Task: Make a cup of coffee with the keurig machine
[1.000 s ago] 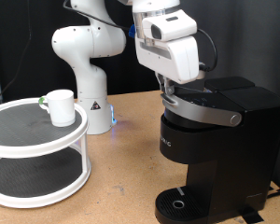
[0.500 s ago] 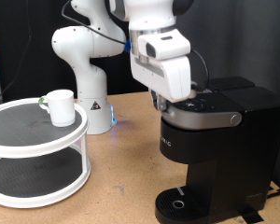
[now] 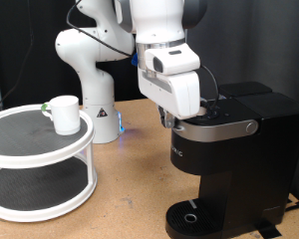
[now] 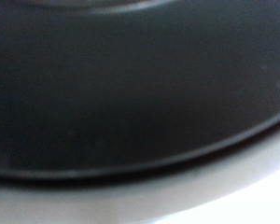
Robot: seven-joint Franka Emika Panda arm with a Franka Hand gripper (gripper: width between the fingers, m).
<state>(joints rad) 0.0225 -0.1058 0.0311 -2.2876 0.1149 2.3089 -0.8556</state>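
The black keurig machine [image 3: 229, 159] stands at the exterior view's right, its lid with the silver-grey handle [image 3: 221, 125] down and its round drip tray [image 3: 192, 217] bare. The white cup [image 3: 63, 114] stands on the top shelf of a round white two-tier stand [image 3: 40, 159] at the exterior view's left. My gripper [image 3: 171, 119] is at the left front edge of the machine's lid, its fingers showing below the white hand. The wrist view is filled by a blurred dark curved surface [image 4: 131, 84] very close up, with a pale band along one edge.
The white base of the arm [image 3: 93, 70] stands behind on the brown table [image 3: 130, 189]. The lower shelf of the stand holds nothing that shows. A dark backdrop closes the back of the scene.
My hand has moved down and toward the exterior view's left, from above the lid to its left front edge. The cup has not moved, but the machine's lid has come down shut.
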